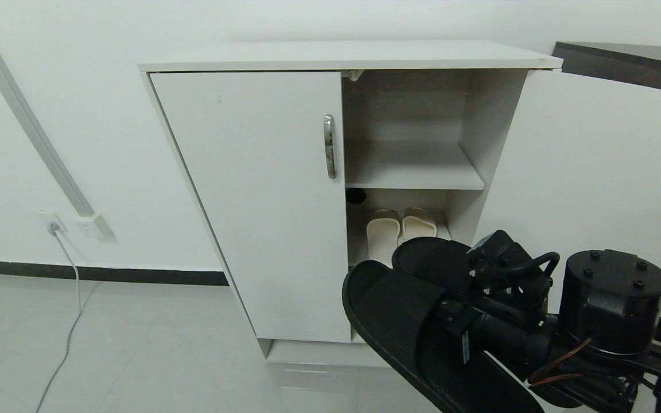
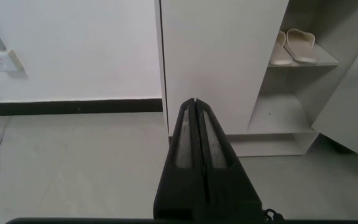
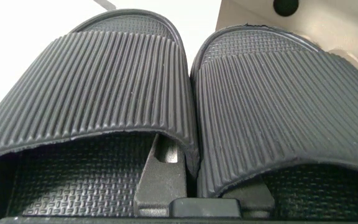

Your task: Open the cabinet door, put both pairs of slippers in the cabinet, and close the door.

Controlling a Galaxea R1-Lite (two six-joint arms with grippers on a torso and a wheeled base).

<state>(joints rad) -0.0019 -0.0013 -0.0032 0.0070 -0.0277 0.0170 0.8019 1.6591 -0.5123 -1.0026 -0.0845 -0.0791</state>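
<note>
White laminate cabinet (image 1: 342, 54) against the wall. Right door (image 1: 594, 172) swung wide, left door (image 1: 250, 201) shut, 1 metal handle (image 1: 329, 146) at its edge. Top shelf (image 1: 411, 172) bare.

Black slippers (image 1: 411, 310), 1 pair, held side by side in front of the opening, toes towards the cabinet, not yet inside. Ribbed straps (image 3: 179, 93) uppermost.

Cream slippers (image 1: 400, 229), the other pair, already parked on the shelf below the top one, towards the back; 1 more bare compartment under them (image 2: 296, 46).

Right gripper (image 3: 199, 186) clenched on the black pair: 1 finger under each strap, the 2 inner walls pinched between. Left gripper (image 2: 195, 143) pressed closed on nothing, low over the floor, facing the cabinet.

Likely trouble from here:
- Pinch on soft inner walls only, so probably a loose hold; could shed 1 slipper on a jolt.
- Toes likely to catch a shelf lip or the shut left door's edge if brought in off-line.
- Could shove the cream pair if set down on the same shelf.
- Could knock the open right door, close beside the right arm.

No readable writing anywhere. Small pale label on the right gripper's body, too small to make out.
</note>
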